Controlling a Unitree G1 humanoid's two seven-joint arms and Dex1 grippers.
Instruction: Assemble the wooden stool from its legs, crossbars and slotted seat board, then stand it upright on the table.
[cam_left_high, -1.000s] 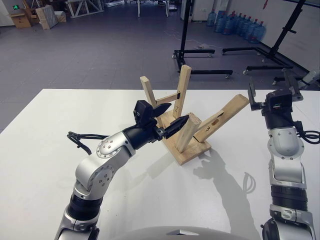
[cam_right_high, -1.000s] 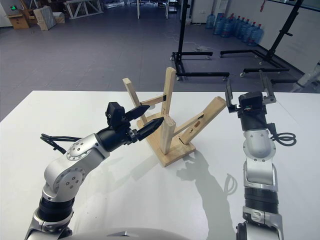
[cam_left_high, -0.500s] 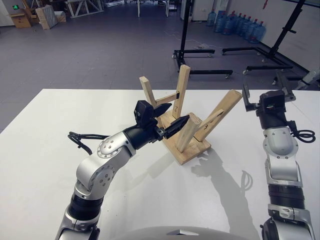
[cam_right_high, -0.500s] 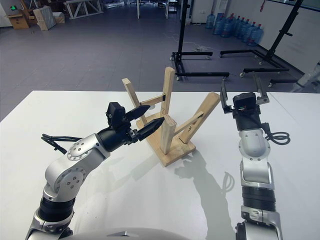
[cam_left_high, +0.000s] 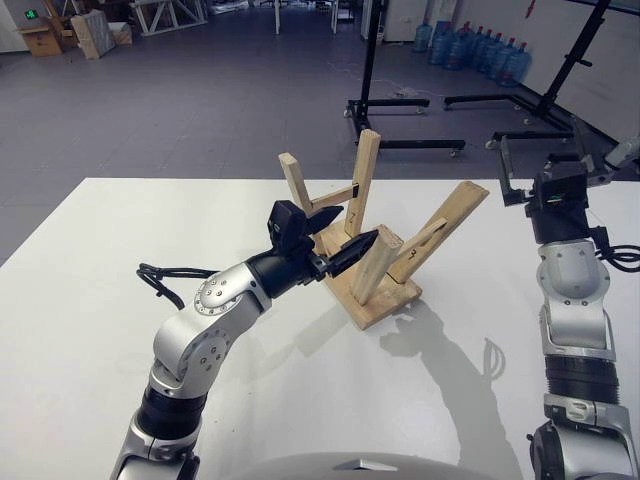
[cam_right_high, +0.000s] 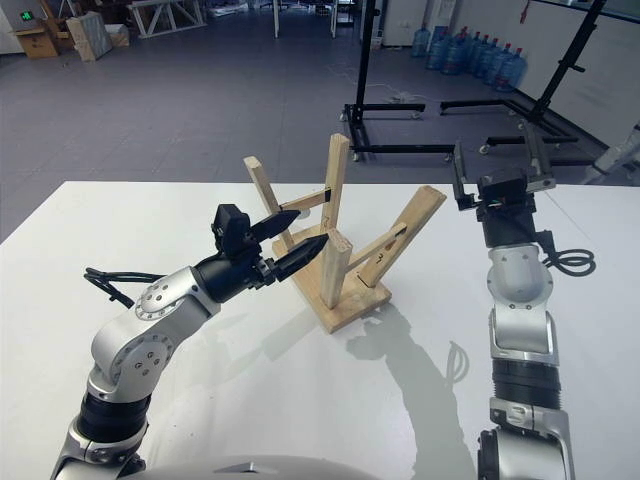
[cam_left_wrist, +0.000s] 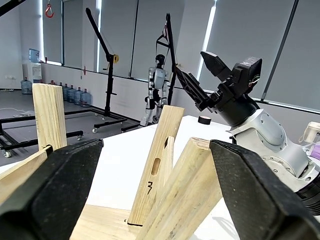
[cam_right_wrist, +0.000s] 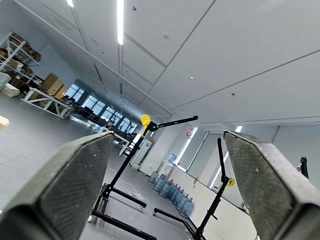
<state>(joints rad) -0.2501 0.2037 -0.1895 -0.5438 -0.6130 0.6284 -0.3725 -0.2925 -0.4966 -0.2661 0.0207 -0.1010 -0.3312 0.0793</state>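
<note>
The wooden stool lies upside down on the white table (cam_left_high: 90, 300), its seat board (cam_left_high: 378, 300) underneath and its legs sticking up and splayed. A crossbar (cam_left_high: 335, 196) joins the two far legs. The leg marked 3 (cam_left_high: 445, 228) leans out to the right. My left gripper (cam_left_high: 356, 224) stands open, its fingertips just short of the near leg (cam_left_high: 372, 265), which the left wrist view shows beyond the pads. My right gripper (cam_left_high: 543, 150) is open and raised, pointing upward, to the right of the leaning leg and apart from it.
A black cable (cam_left_high: 160, 280) loops in the air beside my left arm. Black wheeled stands (cam_left_high: 405, 105) and water bottles (cam_left_high: 480, 50) are on the floor beyond the table's far edge. A roll of tape (cam_left_wrist: 203, 119) lies on the table farther off.
My right gripper moved left against the leaning leg, tipping it a little more upright, then drew back right and up. My left arm has kept still.
</note>
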